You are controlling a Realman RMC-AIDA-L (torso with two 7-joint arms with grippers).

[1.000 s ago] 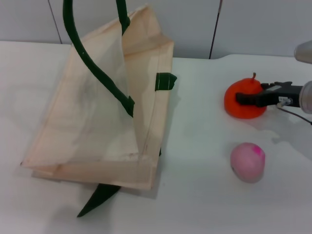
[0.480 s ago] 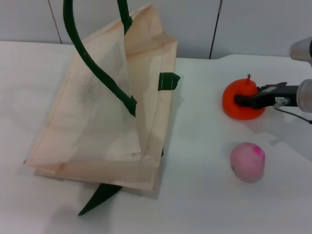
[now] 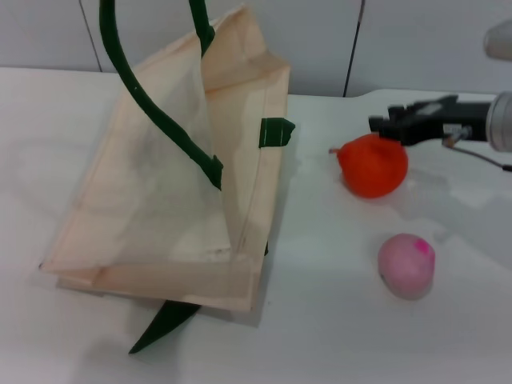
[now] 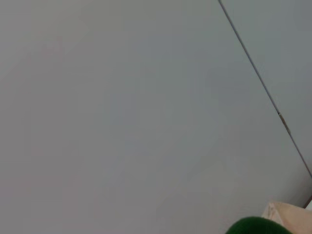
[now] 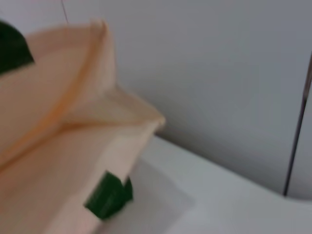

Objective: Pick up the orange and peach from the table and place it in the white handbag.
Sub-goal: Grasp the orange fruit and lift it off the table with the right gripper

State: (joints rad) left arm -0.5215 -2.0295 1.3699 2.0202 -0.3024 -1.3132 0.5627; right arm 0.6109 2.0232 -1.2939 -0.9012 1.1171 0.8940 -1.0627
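The orange (image 3: 372,168) lies tilted on the table, its stem pointing toward the bag, just under the fingertips of my right gripper (image 3: 382,125), which is partly open above the fruit to the right of the bag. The pink peach (image 3: 407,265) rests on the white table (image 3: 328,320), nearer me than the orange. The white handbag (image 3: 160,200) sits at the left with its mouth held up; its dark green handles (image 3: 144,104) rise out of the head view. My left gripper does not show; the left wrist view holds only wall and a bit of green handle (image 4: 253,227).
A grey panelled wall (image 3: 320,40) runs behind the table. The right wrist view shows the bag's open rim (image 5: 97,117) and a green tab (image 5: 108,196). A green handle end (image 3: 164,320) lies under the bag's near edge.
My right gripper has risen and moved left toward the bag. The orange moved left too and tipped over, so its stem now points left. The bag and the peach stayed put.
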